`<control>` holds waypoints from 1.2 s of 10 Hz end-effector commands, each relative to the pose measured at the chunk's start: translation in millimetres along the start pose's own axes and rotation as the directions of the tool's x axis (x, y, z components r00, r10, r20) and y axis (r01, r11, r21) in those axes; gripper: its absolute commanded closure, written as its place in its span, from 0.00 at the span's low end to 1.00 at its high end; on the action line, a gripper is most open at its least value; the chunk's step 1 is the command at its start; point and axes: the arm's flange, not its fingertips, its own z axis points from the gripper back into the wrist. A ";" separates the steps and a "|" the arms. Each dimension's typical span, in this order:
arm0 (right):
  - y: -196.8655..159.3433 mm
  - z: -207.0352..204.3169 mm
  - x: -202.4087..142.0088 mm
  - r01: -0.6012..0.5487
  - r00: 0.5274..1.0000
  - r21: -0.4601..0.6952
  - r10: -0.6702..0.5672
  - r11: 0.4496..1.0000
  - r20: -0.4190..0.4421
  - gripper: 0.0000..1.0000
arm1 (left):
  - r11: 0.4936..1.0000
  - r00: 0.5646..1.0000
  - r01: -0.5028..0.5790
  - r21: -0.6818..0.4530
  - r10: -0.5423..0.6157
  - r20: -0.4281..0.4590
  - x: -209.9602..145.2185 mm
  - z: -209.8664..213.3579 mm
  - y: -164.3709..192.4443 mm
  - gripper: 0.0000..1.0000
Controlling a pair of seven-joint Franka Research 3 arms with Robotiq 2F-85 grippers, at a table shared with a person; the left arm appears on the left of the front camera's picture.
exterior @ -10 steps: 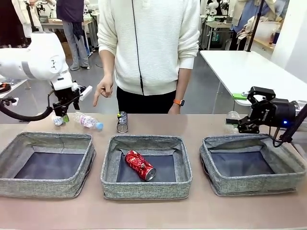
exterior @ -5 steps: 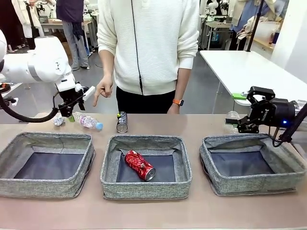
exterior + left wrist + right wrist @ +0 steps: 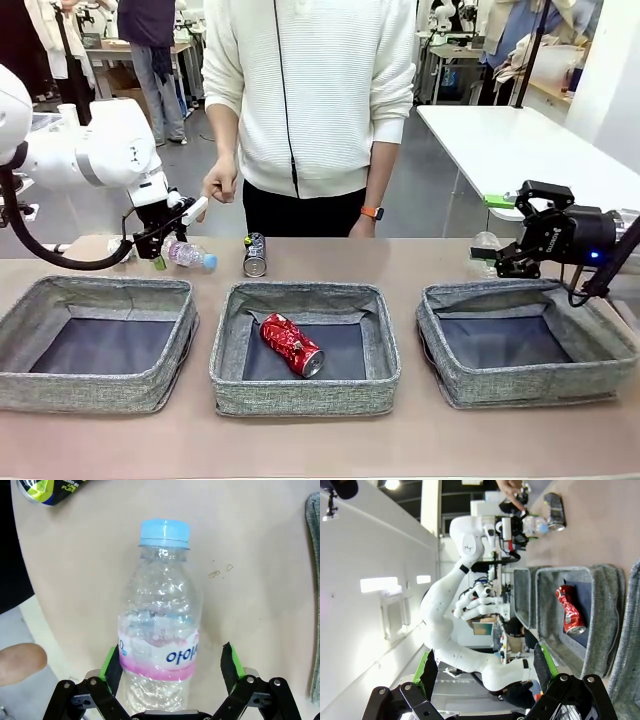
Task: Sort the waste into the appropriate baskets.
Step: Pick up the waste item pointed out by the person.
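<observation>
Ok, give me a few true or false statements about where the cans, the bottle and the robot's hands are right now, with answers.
1. The red can lies in the middle basket. True.
2. The robot's left hand is shut on the blue-capped bottle. False: its jaws stand open on either side of the bottle, which lies on the table.
3. The dark can is in the left basket. False: it is on the table behind the middle basket.
4. The robot's right hand is open and holds nothing. True.

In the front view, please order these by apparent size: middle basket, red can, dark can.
middle basket
red can
dark can
The dark can is farther from the camera, so the cans may truly match.
</observation>
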 end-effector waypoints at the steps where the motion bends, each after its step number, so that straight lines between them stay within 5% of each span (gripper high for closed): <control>1: 2.8 -0.7 0.6 -0.016 1.000 0.015 0.016 1.000 0.002 0.00 | 1.000 0.999 0.031 0.005 -0.031 0.037 -5.8 5.0 4.6 0.00; 2: 2.8 -0.7 0.6 -0.016 1.000 0.015 0.016 1.000 0.002 0.00 | 1.000 0.999 0.029 0.008 -0.029 0.034 -5.7 5.0 4.3 0.00; 3: 2.8 -0.7 0.6 -0.016 1.000 0.015 0.016 1.000 0.002 0.00 | 1.000 1.000 0.020 -0.001 -0.020 0.022 -5.7 4.7 4.4 0.58; 4: 2.8 -0.7 0.6 -0.016 1.000 0.015 0.016 1.000 0.002 0.00 | 1.000 1.000 0.018 -0.003 -0.018 0.023 -5.2 4.2 4.3 0.58; 5: 2.8 -0.7 0.6 -0.016 1.000 0.015 0.016 1.000 0.002 0.00 | 1.000 1.000 0.012 -0.005 -0.012 0.021 -4.5 4.4 4.4 1.00; 6: 2.8 -0.7 0.6 -0.016 1.000 0.015 0.016 1.000 0.002 0.00 | 1.000 1.000 0.010 -0.005 -0.009 0.015 -4.2 5.3 4.0 0.63; 7: 2.8 -0.7 0.6 -0.016 1.000 0.015 0.016 1.000 0.002 0.00 | 1.000 1.000 -0.010 -0.009 0.010 0.018 -3.5 9.0 2.1 1.00; 12: 2.8 -0.7 0.6 -0.016 1.000 0.015 0.016 1.000 0.002 0.00 | 0.996 0.996 -0.078 -0.031 0.080 0.049 5.1 25.0 -12.7 1.00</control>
